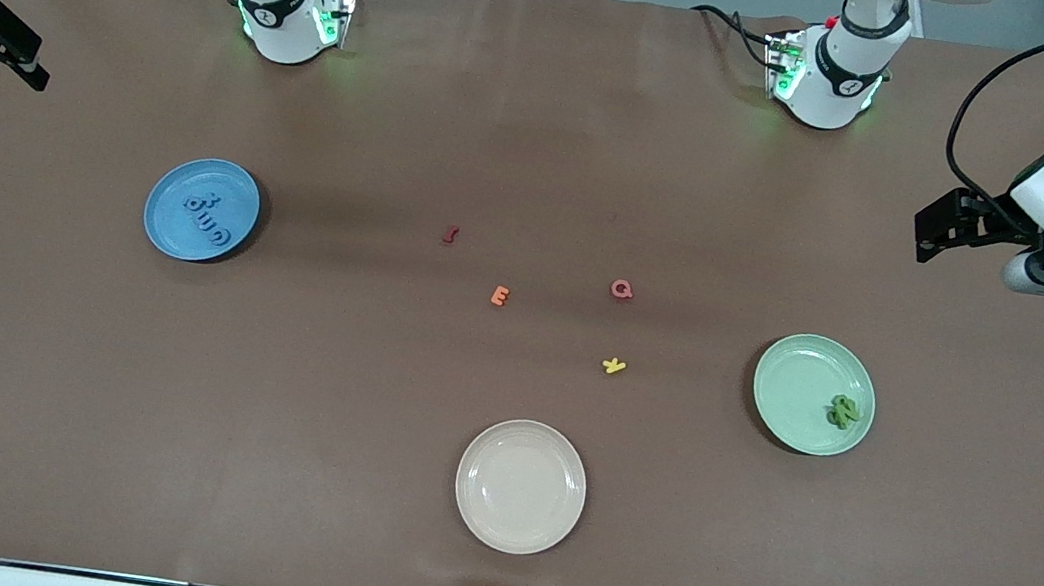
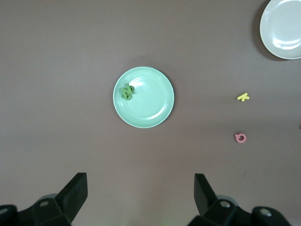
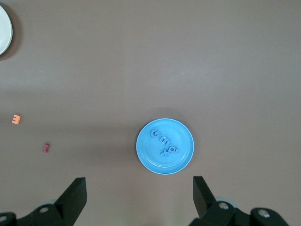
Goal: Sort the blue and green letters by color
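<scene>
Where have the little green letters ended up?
The green letters lie heaped together on the pale green plate, toward the left arm's end of the table, near the plate's rim; the yellow letter lies nearest on the bare table.

Looking down through left wrist camera. My left gripper hangs above bare table, fingers spread wide, nothing between them. Green plate lies below, apart from gripper. Green letters clumped in plate near rim. Yellow letter and pink letter on table beside plate, apart. White plate at frame edge, partly cut off.
</scene>
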Controlling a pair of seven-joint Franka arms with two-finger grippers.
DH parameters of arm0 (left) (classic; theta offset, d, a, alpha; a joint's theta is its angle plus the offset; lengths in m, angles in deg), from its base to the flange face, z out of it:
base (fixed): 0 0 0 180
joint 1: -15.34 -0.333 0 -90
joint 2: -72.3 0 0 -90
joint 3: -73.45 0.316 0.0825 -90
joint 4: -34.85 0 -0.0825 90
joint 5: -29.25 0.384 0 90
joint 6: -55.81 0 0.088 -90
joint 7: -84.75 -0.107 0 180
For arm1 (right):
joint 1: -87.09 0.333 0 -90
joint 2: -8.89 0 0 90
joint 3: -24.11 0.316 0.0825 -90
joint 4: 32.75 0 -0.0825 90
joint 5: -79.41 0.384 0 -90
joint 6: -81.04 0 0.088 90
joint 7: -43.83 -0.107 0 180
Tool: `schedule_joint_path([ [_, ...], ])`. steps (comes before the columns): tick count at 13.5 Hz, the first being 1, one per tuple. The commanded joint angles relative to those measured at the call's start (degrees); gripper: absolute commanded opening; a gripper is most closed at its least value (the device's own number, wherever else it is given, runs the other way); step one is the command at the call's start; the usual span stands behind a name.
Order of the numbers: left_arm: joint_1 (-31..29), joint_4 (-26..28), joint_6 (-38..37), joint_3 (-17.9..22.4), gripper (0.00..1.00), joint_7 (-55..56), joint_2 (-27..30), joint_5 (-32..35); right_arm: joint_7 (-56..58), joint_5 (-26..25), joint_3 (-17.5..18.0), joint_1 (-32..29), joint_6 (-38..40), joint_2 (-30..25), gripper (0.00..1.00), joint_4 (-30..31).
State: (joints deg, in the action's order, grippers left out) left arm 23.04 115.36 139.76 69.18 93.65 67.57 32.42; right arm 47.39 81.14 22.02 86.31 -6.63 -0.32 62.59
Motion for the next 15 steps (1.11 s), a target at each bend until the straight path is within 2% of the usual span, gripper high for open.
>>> schedule_joint_path([
  [1, 1.5, 5.4, 1.3, 2.9, 1.0, -1.8, 4.2, -1.6, -0.5, 0.5, 0.1, 0.1, 0.0, -0.7, 1.0, 0.5],
  [7, 1.0, 6.6, 3.8, 4.7, 1.0, -2.5, 4.3, -1.6, -0.5, 0.1, 0.1, 0.9, 0.2, -0.7, 1.0, 0.5],
  [10, 0.7, 8.5, 7.0, 4.8, 1.0, -3.3, 4.3, -1.3, -0.5, 0.1, 0.1, 0.9, 0.3, -0.7, 1.0, 0.6],
  [15, -0.4, 9.1, 7.5, 4.8, 1.0, -3.3, 4.2, -0.9, -0.5, 0.0, 0.0, 0.8, 0.3, -0.9, 1.0, 0.5],
])
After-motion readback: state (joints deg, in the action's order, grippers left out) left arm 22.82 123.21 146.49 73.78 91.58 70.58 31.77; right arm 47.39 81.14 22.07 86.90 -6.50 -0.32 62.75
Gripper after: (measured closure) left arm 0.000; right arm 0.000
